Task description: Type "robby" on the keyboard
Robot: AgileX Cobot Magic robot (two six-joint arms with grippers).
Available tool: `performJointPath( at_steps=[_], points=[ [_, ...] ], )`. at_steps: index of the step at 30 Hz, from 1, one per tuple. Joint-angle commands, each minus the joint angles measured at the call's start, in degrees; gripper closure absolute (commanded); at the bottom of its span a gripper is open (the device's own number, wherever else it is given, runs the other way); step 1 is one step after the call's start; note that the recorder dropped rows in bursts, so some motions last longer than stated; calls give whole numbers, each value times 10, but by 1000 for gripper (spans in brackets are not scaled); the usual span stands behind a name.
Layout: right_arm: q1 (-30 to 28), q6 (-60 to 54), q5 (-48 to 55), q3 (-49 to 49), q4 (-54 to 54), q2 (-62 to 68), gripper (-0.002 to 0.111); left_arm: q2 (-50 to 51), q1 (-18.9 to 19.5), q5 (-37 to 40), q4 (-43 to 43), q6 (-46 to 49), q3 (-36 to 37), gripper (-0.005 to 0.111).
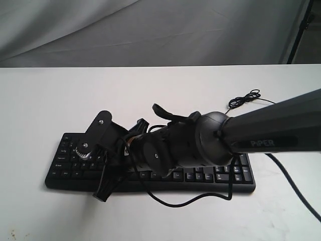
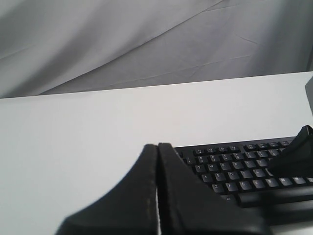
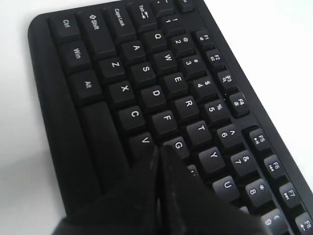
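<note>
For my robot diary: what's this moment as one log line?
right fingers: shut, tip over keyboard between V and G | left fingers: shut, beside keyboard | press: cannot tell

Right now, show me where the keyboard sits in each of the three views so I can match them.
Exterior view: the keyboard lies across the lower middle, its centre hidden under the right arm.
Left wrist view: lower right, beyond the shut left gripper.
Right wrist view: it fills most of the picture, left-hand letter keys close up.
Shared landmark: the white table under it, seen in all three.
</note>
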Motion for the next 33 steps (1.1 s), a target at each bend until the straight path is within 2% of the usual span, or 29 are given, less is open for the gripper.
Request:
performJointPath(
  at_steps=[1, 33],
  points=[
    [2, 0, -17, -3, 6, -1, 108, -2, -4, -4, 3, -2, 2, 107],
    [1, -1, -32, -3, 1, 13, 108, -2, -4, -4, 3, -2, 2, 107]
  ],
)
